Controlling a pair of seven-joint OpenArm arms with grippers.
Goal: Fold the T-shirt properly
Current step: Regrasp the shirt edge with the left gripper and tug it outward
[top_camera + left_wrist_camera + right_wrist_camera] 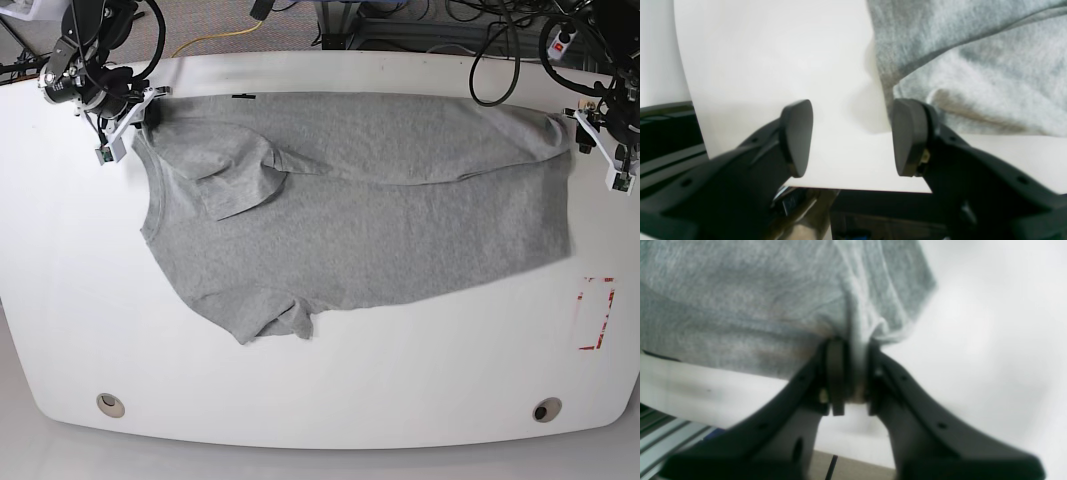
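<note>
Left wrist view: left gripper has its jaws apart, nothing between the two black pads. It hangs over the white table, right at the table's far edge. The grey T-shirt lies on the table just beside the right-hand pad; whether that pad touches the cloth can't be told. Fabric is wrinkled, with one fold running diagonally.

Right wrist view: right gripper has its jaws together, clamped on a bunched edge of the T-shirt. A pinch of cloth stands up between the pads. The rest of the shirt spreads left of the pinch over the table.

Base view: T-shirt lies spread across the far half of the table, no lettering showing, collar end toward the picture's left. One sleeve is folded onto the body, the other sleeve sticks out at the near edge of the shirt. Right gripper is at the shirt's far corner on the picture's left. Left gripper is just beside the shirt's far corner on the picture's right. Red tape marks sit on the table nearer than that corner, apart from the shirt.
</note>
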